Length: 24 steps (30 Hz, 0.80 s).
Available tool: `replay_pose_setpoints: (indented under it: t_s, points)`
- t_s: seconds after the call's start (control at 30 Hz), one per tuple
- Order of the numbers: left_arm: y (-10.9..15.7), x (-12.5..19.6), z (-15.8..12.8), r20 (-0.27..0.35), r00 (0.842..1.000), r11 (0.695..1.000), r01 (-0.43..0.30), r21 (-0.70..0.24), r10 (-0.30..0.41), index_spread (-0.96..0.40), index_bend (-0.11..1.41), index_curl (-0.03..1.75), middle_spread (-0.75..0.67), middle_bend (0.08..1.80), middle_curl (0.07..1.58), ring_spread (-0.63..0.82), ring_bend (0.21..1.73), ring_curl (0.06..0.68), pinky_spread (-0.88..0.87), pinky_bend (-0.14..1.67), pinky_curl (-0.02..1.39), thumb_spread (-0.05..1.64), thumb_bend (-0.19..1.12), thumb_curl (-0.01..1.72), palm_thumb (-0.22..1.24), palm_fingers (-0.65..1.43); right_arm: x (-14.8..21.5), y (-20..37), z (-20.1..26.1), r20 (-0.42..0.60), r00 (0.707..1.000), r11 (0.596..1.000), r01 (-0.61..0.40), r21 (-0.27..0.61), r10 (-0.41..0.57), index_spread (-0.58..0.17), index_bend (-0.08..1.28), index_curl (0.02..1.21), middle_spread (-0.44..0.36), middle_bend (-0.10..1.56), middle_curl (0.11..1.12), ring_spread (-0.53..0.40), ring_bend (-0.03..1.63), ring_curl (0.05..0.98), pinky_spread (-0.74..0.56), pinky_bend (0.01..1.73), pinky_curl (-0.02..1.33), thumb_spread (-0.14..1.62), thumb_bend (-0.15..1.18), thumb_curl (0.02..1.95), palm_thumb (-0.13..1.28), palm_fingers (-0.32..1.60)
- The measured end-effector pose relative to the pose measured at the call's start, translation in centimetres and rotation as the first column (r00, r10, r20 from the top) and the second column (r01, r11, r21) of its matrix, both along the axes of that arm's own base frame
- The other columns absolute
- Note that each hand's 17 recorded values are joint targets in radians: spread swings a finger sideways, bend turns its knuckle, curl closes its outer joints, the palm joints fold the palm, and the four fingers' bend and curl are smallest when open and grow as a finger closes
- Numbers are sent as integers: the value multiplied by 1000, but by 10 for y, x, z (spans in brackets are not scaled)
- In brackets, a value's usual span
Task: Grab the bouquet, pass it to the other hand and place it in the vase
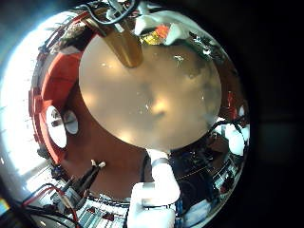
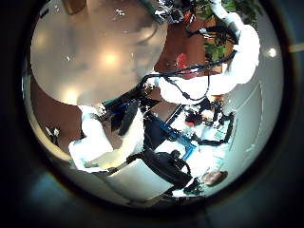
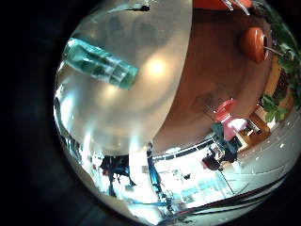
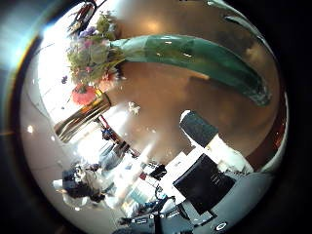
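Note:
The bouquet (image 4: 93,54) lies on the round table (image 4: 166,102), its long wrapped stems (image 4: 200,58) stretching away from the flower heads. The vase (image 4: 78,117) stands on the table right beside the flowers. My right hand (image 4: 210,161) hovers above the stems with its fingers (image 4: 200,127) straight and nothing between them. The wrapped stems also show in the right little finger side palm view (image 3: 99,61). My left hand (image 2: 104,142) is over the table away from the bouquet, relaxed and empty. The left little finger side palm view shows the vase (image 1: 123,43) and flowers (image 1: 160,33) at the table's far side.
The round table top (image 1: 152,95) fills the middle of the left little finger side palm view, with floor (image 1: 85,142) round it. The table's edge runs close to the stems (image 3: 169,104). Room furniture stands beyond the table (image 3: 252,42).

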State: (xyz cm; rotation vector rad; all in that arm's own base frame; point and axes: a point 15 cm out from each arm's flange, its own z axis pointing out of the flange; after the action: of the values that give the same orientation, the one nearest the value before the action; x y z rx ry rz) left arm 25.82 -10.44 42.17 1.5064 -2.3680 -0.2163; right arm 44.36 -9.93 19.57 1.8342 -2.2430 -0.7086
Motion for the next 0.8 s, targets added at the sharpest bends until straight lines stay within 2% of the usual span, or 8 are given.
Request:
replay_pose_setpoints:
  t_s: [0.2, 0.5, 0.8]
  points:
    - [0, 1, 0, 0, 1000, 1000, 1, -2, -1, 35, 256, 448, 415, 184, 295, 562, 437, 193, 516, 178, 244, 1091, -25, 316, 332, 161, 7, -2, -10, 26, 1000, 1000, 8, -12, -8, -210, 165, 308, -7, 326, 402, -52, 683, 271, 179, 577, 191, 1030, -21, 459, 721, 209]
    - [-1, 2, -1, -4, 1000, 1000, -1, 0, 1, 35, 256, 447, 415, 184, 296, 562, 436, 193, 516, 178, 244, 1090, -23, 317, 336, 161, 5, 3, -23, -5, 1000, 1000, 7, -10, -7, -203, 165, 312, -13, 351, 411, -53, 686, 279, 179, 549, 190, 1018, -22, 467, 734, 237]
    - [-3, 5, -2, -7, 1000, 1000, 2, -3, -2, 35, 256, 447, 415, 184, 296, 562, 436, 194, 516, 178, 244, 1092, -21, 313, 338, 161, -6, 7, -29, -41, 999, 1000, -10, -25, 9, -201, 156, 306, -41, 378, 425, -91, 749, 303, 148, 548, 193, 1016, -23, 472, 736, 279]
